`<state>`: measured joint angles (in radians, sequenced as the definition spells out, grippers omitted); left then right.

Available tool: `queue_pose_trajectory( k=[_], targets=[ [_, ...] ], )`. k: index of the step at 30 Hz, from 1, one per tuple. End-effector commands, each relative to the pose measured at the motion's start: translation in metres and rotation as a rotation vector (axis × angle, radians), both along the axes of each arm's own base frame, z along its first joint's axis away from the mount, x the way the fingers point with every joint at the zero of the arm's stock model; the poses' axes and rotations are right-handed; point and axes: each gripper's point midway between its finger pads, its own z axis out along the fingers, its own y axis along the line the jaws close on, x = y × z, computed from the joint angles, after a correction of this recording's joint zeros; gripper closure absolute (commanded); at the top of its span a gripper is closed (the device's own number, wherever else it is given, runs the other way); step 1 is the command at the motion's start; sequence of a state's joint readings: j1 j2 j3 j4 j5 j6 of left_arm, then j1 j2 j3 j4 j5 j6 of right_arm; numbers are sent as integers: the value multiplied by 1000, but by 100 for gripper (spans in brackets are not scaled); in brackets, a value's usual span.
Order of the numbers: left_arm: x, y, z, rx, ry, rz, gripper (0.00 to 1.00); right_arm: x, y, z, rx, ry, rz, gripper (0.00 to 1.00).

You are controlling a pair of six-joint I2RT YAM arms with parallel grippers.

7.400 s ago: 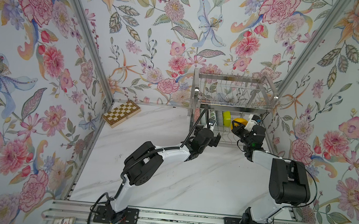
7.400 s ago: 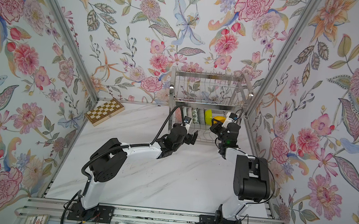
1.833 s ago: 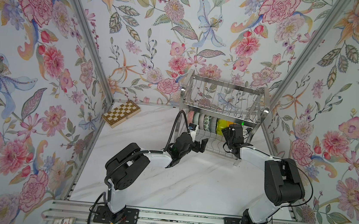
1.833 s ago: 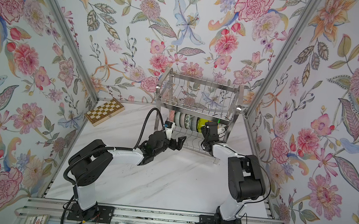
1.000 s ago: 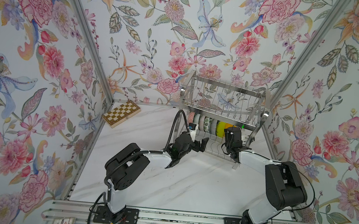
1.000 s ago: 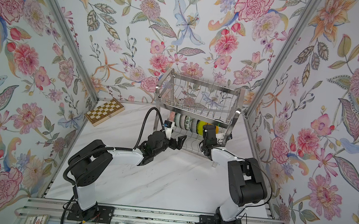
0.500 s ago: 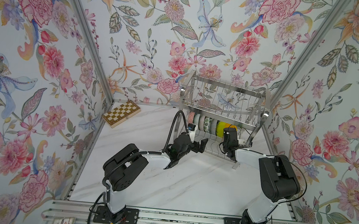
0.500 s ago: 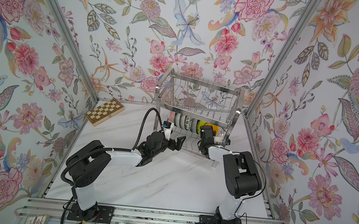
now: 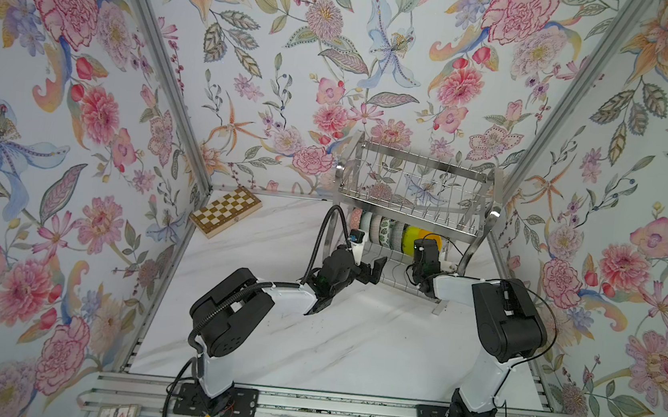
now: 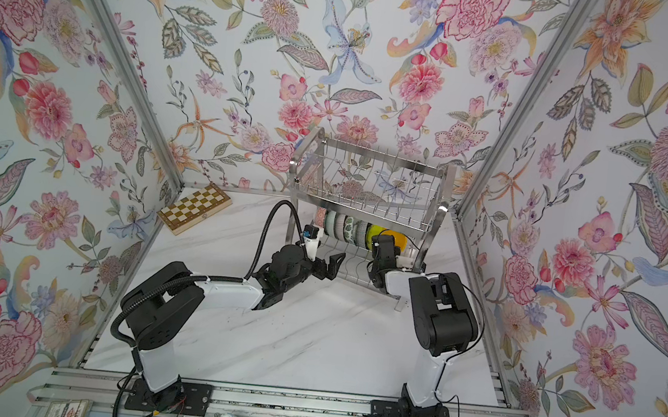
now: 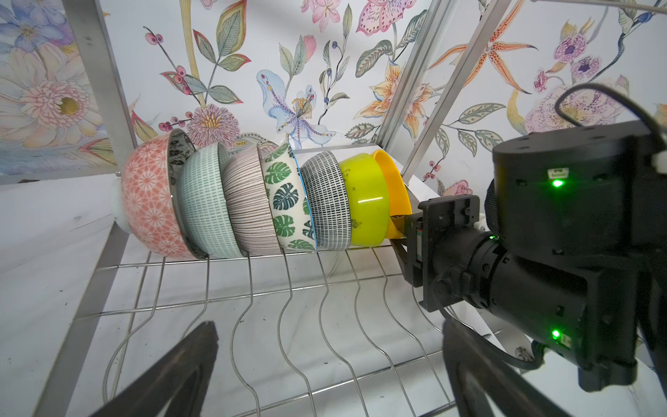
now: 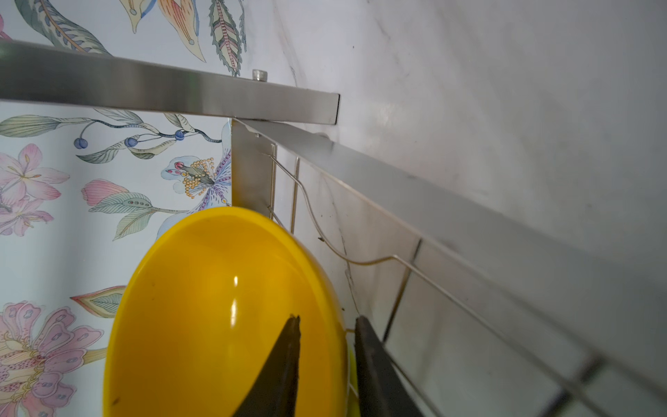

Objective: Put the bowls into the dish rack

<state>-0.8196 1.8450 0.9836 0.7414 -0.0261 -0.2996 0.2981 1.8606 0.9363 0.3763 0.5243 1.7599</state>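
Several bowls stand on edge in a row on the lower shelf of the steel dish rack (image 9: 414,184) (image 10: 367,187) (image 11: 288,307): pink (image 11: 148,209), mint (image 11: 205,205), striped (image 11: 249,202), leaf-patterned (image 11: 285,202), black-and-white (image 11: 326,202), lime green (image 11: 364,202) and orange-yellow (image 11: 395,187) (image 12: 216,307) at the right end. My right gripper (image 12: 328,319) (image 9: 425,245) straddles the orange-yellow bowl's rim, one finger inside and one outside, jaws narrowed onto it. In front of the lower shelf my left gripper (image 11: 330,326) (image 9: 372,269) (image 10: 333,266) hangs wide open, holding nothing.
A wooden chessboard (image 9: 225,210) (image 10: 194,208) lies at the back left by the wall. The rack's flat bar leg (image 12: 397,180) runs close beside the right gripper. The rack's upper tier (image 9: 412,200) overhangs the bowls. Floral walls enclose the marble table (image 9: 352,345).
The right gripper's jaws have gone from nearly shut to slightly open around the orange-yellow bowl's rim. The left arm has moved a little to the left, still open.
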Motion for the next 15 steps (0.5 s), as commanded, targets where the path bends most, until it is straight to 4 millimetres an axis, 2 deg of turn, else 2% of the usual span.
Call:
queue_pose_trajectory(
  k=[1,9,15],
  targets=[
    [-5,2,17,-4,-36,6,1,1,1,5,-7,-13,-19,75],
    [-7,2,17,-3,-32,-3,1,-11,-10,11,-32,-49,-124,93],
    [-7,3,18,0,-34,-4,1,-20,-14,27,-90,-94,-193,94]
  ],
)
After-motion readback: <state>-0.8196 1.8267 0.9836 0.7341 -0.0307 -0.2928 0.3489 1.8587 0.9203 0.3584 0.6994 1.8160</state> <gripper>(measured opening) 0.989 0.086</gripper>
